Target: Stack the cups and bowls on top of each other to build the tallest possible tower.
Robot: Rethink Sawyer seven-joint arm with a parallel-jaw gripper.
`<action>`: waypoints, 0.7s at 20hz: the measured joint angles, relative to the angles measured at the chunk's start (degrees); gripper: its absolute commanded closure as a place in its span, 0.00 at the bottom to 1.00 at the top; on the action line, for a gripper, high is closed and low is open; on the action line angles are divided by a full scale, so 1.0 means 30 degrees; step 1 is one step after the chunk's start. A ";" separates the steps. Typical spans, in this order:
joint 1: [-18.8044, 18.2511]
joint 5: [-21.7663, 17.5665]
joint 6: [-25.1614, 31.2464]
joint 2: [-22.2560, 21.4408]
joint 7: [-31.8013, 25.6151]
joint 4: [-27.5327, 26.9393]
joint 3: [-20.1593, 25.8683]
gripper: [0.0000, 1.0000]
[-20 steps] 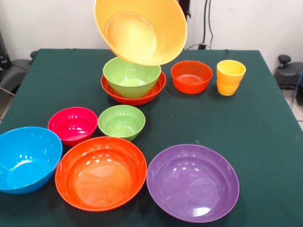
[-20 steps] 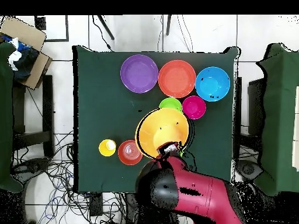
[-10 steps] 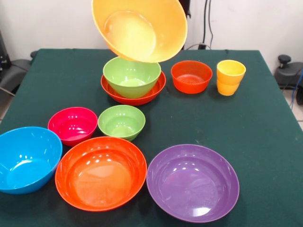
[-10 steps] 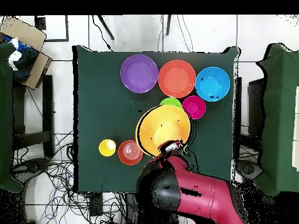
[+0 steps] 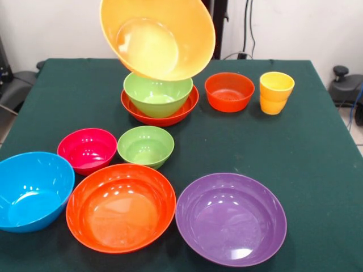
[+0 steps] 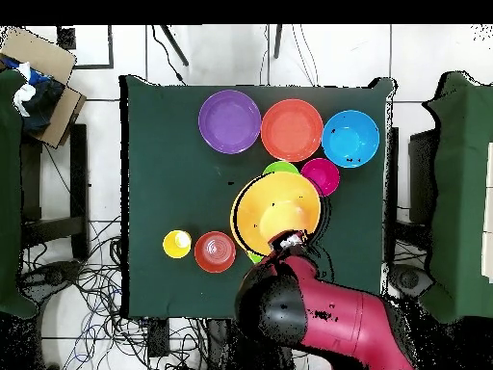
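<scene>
A large orange bowl [image 5: 159,37] [image 6: 277,210] hangs tilted in the air, its opening facing the front camera. My gripper [image 6: 283,241] is shut on its rim, and in the front view the bowl hides it. Just below, a medium lime green bowl [image 5: 157,93] sits nested in a wide red-orange bowl [image 5: 187,107]. The orange bowl's lower edge is close above the green bowl's rim; I cannot tell whether they touch. Two yellow cups [image 5: 276,90] [image 6: 176,244] stand stacked at the right of the front view.
A small red-orange bowl [image 5: 229,92] [image 6: 215,251] stands beside the cups. Nearer the front camera lie a magenta bowl [image 5: 87,150], a small green bowl [image 5: 146,146], a blue bowl [image 5: 31,190], a big red-orange bowl [image 5: 120,207] and a purple bowl [image 5: 231,218].
The held orange bowl has shifted a little to the left in the front view, along with the arm. Everything on the table has stayed put.
</scene>
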 measured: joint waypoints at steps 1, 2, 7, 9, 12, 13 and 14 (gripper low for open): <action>0.0000 -0.0305 -0.0485 0.0184 0.0000 0.0000 0.0000 1.00; 0.0000 -0.0420 -0.0687 0.0259 0.0000 -0.0003 -0.0006 1.00; 0.0004 -0.0964 -0.1667 0.0731 -0.0004 0.0029 -0.0102 1.00; 0.0006 -0.1231 -0.2221 0.1027 -0.0004 0.0066 -0.0220 1.00; 0.0016 -0.1326 -0.2726 0.1410 -0.0004 0.0088 -0.0421 1.00; 0.0018 -0.1330 -0.2925 0.1561 -0.0004 0.0099 -0.0514 1.00; 0.0018 -0.1326 -0.3143 0.1717 -0.0004 0.0107 -0.0616 1.00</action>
